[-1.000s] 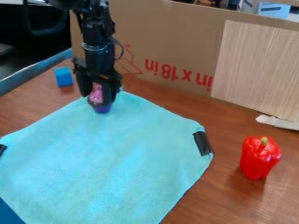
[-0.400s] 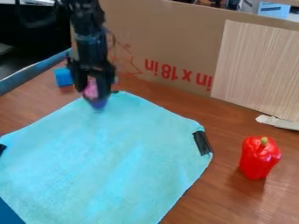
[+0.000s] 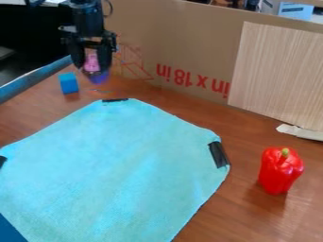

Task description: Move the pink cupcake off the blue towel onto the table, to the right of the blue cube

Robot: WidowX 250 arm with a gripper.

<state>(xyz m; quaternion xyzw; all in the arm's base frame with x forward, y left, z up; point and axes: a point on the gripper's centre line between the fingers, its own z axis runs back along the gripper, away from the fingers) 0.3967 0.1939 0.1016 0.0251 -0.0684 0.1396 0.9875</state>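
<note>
Gripping the toy point(image 3: 92, 63), your claw point(image 3: 93, 69) hangs at the upper left of the frame, above the surface point(image 3: 246, 212) and near the cube point(image 3: 69, 83). The toy's purple end pokes out below, so swinging low and left could knock the cube. If your hold is too light, a jolt against the cardboard point(image 3: 189, 45) could shake the toy loose.

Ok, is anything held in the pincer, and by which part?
Yes, the pincer holds a small pink-and-purple object by its pink upper part, with the purple bottom below.
</note>
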